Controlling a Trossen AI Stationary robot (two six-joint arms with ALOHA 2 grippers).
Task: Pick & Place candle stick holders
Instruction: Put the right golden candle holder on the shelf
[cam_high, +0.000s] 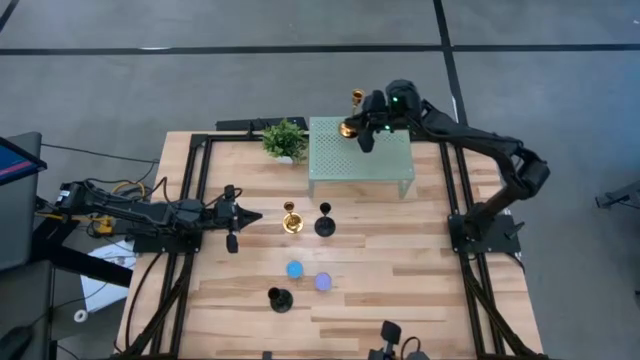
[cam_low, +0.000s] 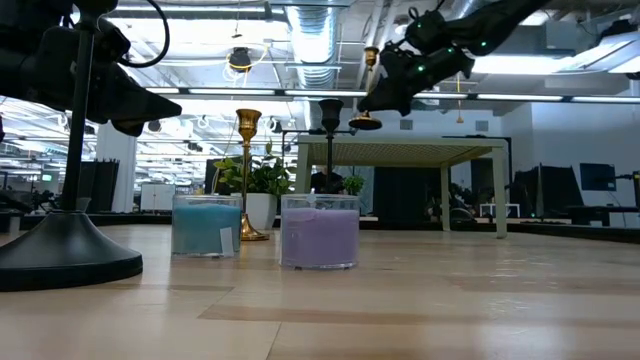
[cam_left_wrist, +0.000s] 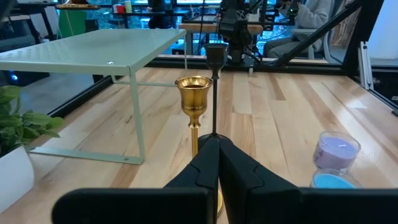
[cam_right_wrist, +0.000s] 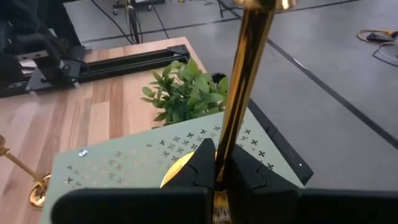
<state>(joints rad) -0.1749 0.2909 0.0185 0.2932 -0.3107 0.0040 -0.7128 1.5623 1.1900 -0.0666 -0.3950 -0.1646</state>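
Above the far-left corner of the pale green perforated metal shelf (cam_high: 360, 150), at twelve o'clock on the table: right gripper (cam_high: 366, 128) pinching the stem of a shiny gold stemmed candle holder (cam_high: 349, 127), lifted and tilted, base over the shelf edge. Open shelf top toward three o'clock. Leafy green potted plant (cam_high: 285, 140) just beside at nine. Left gripper (cam_high: 232, 217) pressed together, near the second gold holder (cam_high: 291, 221) mid-table
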